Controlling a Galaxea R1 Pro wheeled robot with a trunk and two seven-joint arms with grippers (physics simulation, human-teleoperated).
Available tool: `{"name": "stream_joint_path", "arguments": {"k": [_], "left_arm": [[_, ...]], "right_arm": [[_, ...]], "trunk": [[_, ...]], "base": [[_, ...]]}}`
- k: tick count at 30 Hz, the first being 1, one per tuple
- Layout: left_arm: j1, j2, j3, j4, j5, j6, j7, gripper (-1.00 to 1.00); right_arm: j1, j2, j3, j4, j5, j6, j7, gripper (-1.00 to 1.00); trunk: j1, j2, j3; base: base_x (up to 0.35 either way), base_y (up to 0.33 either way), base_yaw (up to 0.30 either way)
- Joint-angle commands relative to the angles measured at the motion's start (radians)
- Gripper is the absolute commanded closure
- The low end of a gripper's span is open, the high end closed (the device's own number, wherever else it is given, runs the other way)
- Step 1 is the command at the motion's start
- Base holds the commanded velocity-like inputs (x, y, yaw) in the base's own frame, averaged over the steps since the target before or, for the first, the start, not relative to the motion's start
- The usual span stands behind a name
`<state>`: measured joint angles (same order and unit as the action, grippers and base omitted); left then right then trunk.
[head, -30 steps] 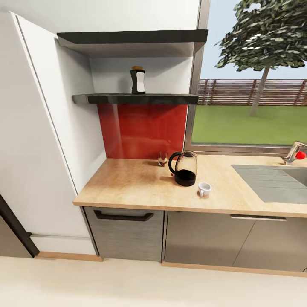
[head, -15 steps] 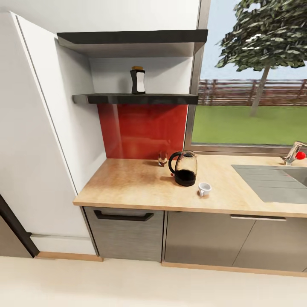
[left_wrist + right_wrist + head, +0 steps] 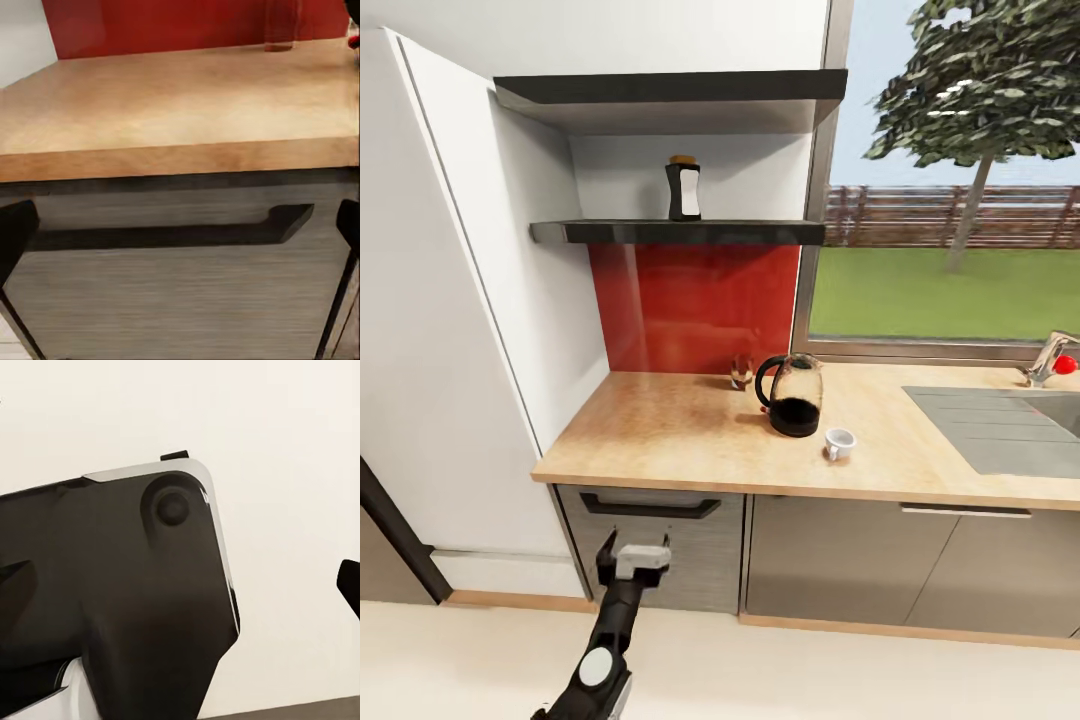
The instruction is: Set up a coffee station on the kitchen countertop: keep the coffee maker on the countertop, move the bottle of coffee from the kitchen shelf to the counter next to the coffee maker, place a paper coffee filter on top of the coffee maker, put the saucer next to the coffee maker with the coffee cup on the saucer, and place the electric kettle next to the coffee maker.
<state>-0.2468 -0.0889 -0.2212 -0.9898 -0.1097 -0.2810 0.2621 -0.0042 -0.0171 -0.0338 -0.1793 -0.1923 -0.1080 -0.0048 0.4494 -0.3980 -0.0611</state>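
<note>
1 bottle of coffee [image 3: 683, 188], shelved

Left arm raised low in front, its tool [image 3: 632, 548] spread open, fingers upward.

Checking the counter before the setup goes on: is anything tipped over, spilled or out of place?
Nothing is tipped or spilled. The electric kettle and the coffee cup stand upright on the kitchen countertop. The cup has no saucer under it, and the bottle of coffee is on the shelf.
</note>
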Motion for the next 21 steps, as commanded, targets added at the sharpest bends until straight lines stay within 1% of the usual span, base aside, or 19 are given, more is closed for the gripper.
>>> {"name": "stream_joint_path", "arguments": {"k": [1,2,4,5,7,8,10,11,13,15,16,18,19,20,21], "left_arm": [[-0.002,-0.002,-0.018,-0.041,-0.01,-0.001,0.009,-1.0],[-0.003,-0.002,-0.025,-0.059,-0.01,0.0,0.009,-1.0],[-0.005,-0.004,-0.047,-0.129,-0.01,-0.001,0.009,-1.0],[-0.005,-0.004,-0.05,-0.146,-0.01,-0.001,0.009,-1.0],[-0.011,-0.005,-0.057,-0.206,-0.01,-0.001,0.01,-1.0],[-0.015,-0.005,-0.058,-0.219,-0.01,-0.001,0.01,-1.0],[-0.04,-0.006,-0.061,-0.266,-0.01,0.002,0.01,-1.0],[-0.05,-0.006,-0.061,-0.276,-0.01,0.004,0.011,-1.0],[-0.086,-0.007,-0.062,-0.3,-0.009,0.008,0.016,-1.0],[-0.148,-0.011,-0.062,-0.318,-0.005,0.014,0.02,-1.0],[-0.166,-0.014,-0.062,-0.321,-0.004,0.017,0.02,-1.0],[-0.24,-0.035,-0.062,-0.327,-0.003,0.045,0.021,-1.0],[-0.259,-0.041,-0.061,-0.328,-0.002,0.058,0.022,-1.0],[-0.296,-0.053,-0.061,-0.329,-0.002,0.091,0.023,-1.0],[-0.314,-0.058,-0.061,-0.329,-0.002,0.11,0.024,-1.0]], "right_arm": [[0.0,0.0,-0.003,0.0,-0.004,-0.003,0.0,-1.0],[0.0,0.0,-0.003,0.0,-0.004,-0.003,0.0,-1.0],[0.0,0.001,-0.003,0.0,-0.004,-0.003,0.0,-1.0],[0.0,0.001,-0.003,0.0,-0.004,-0.004,0.0,-1.0],[0.0,0.001,-0.003,0.0,-0.004,-0.004,0.0,-1.0],[0.0,0.001,-0.003,0.0,-0.004,-0.004,0.0,-1.0],[0.0,0.002,-0.003,0.0,-0.004,-0.004,0.0,-1.0],[0.0,0.002,-0.003,0.0,-0.004,-0.004,0.0,-1.0],[0.0,0.002,-0.003,0.0,-0.004,-0.004,0.0,-1.0],[0.0,0.002,-0.003,0.0,-0.004,-0.004,0.0,-1.0],[0.0,0.002,-0.003,0.0,-0.004,-0.004,0.0,-1.0],[0.0,0.002,-0.003,0.0,-0.004,-0.004,0.0,-1.0],[0.0,0.002,-0.003,0.0,-0.004,-0.004,0.0,-1.0],[0.0,0.002,-0.003,0.0,-0.004,-0.004,0.0,-1.0],[0.0,0.002,-0.003,0.0,-0.004,-0.004,0.0,-1.0]], "trunk": [[0.001,-0.002,-0.002],[0.001,-0.002,-0.002],[0.001,-0.002,-0.002],[0.001,-0.002,-0.002],[0.001,-0.002,-0.002],[0.001,-0.002,-0.002],[0.001,-0.002,-0.002],[0.001,-0.002,-0.002],[0.001,-0.002,-0.002],[0.001,-0.002,-0.002],[0.001,-0.002,-0.002],[0.001,-0.002,-0.002],[0.001,-0.002,-0.002],[0.001,-0.002,-0.002],[0.001,-0.002,-0.002]], "base": [[0.0,0.0,0.0],[0.0,0.0,0.0],[0.0,0.0,0.0],[0.0,0.0,0.0],[0.0,0.0,0.0],[0.0,0.0,0.0],[0.0,0.0,0.0],[0.0,0.0,0.0],[0.0,0.0,0.0],[0.0,0.0,0.0],[0.0,0.0,0.0],[0.0,0.0,0.0],[0.0,0.0,0.0],[0.0,0.0,0.0],[0.0,0.0,0.0]]}}
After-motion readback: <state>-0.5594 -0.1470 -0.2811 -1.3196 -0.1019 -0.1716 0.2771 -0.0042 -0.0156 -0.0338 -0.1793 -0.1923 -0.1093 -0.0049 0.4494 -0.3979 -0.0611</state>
